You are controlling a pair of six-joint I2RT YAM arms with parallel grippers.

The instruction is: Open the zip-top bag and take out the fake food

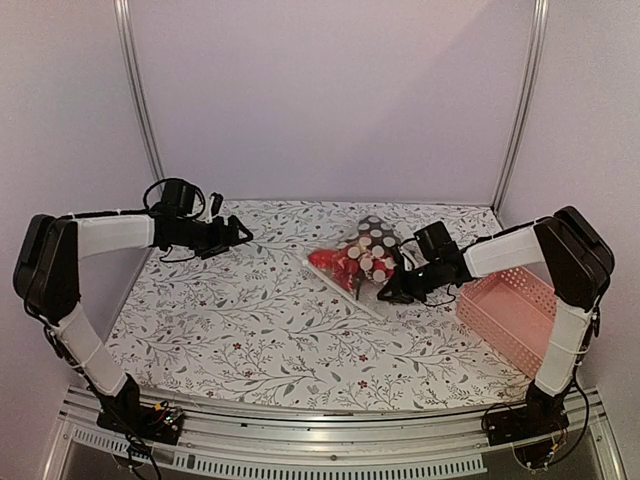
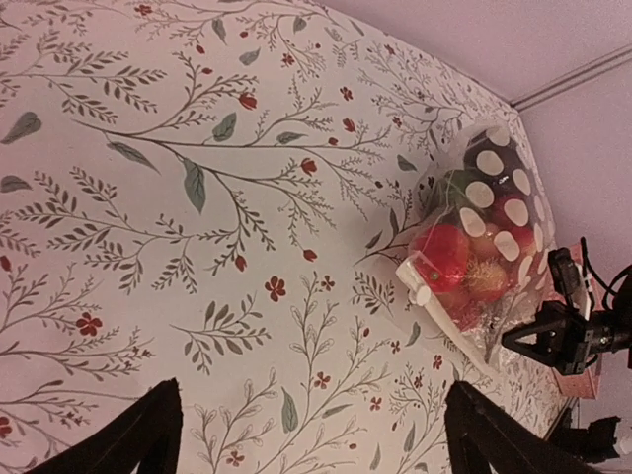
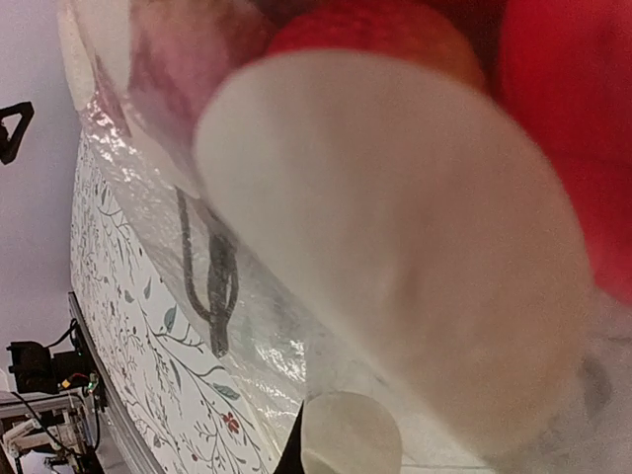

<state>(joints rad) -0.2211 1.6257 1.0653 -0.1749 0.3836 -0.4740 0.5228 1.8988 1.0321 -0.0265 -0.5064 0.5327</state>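
Observation:
The zip-top bag point(image 1: 362, 255) lies on the floral table right of centre, clear with white dots, its zip strip point(image 1: 340, 285) along the near-left edge. Red and orange fake food point(image 1: 345, 265) shows inside it. My right gripper point(image 1: 392, 291) is at the bag's near-right corner, shut on the plastic. In the right wrist view the bag point(image 3: 148, 227) and red food point(image 3: 563, 148) fill the frame, and only a dark fingertip point(image 3: 294, 459) shows. My left gripper point(image 1: 238, 232) hovers open, well left of the bag. The left wrist view shows the bag point(image 2: 479, 212) far ahead of its spread fingers point(image 2: 128, 439).
A pink lattice basket point(image 1: 512, 310) stands at the right edge of the table, just on the near side of my right forearm. White walls and metal posts point(image 1: 140, 100) close off the back and sides.

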